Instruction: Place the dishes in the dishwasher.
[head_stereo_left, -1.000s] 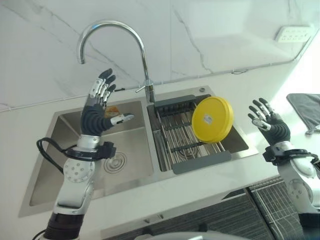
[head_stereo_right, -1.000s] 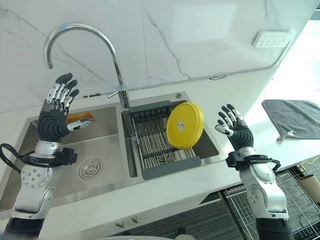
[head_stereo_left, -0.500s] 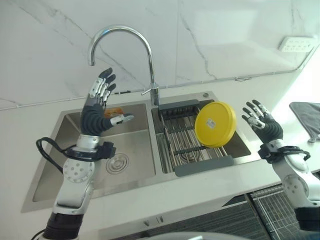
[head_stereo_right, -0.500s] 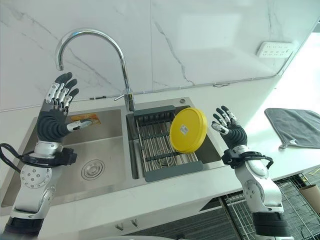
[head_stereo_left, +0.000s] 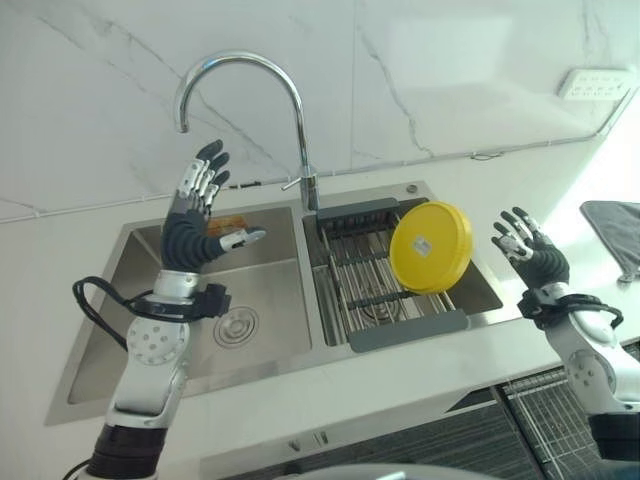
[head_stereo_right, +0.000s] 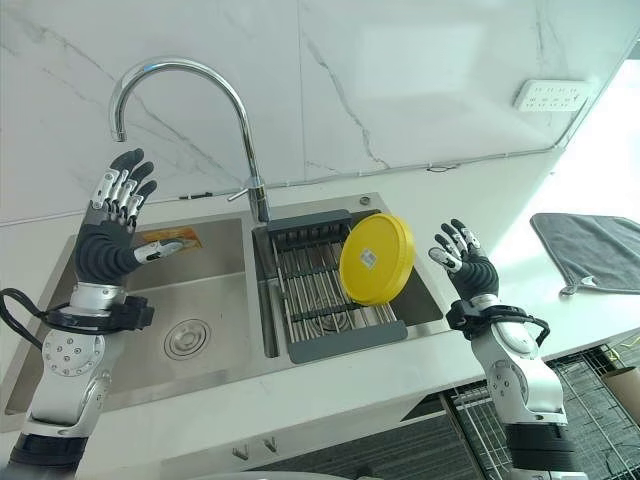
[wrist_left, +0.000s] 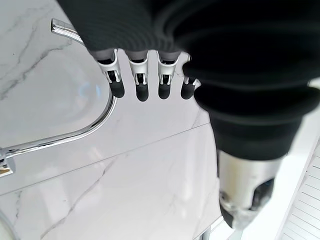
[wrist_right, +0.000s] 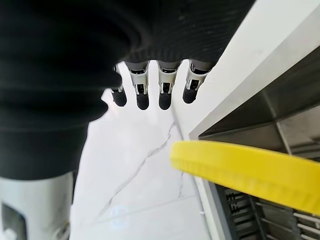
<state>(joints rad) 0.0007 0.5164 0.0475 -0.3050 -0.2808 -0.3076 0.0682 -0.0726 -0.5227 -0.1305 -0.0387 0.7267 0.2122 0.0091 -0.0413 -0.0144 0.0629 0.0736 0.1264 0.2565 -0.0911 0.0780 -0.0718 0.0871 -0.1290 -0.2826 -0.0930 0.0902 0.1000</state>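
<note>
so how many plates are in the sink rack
1. A yellow plate stands on edge in the drying rack over the right sink basin, near the right hand. It may hide others behind it.

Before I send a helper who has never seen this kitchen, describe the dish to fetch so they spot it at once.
Find the steel double sink under the tall curved faucet. Its right basin holds a grey drying rack, and the yellow plate stands on edge in it. It is the only dish there and the only yellow thing.
</note>
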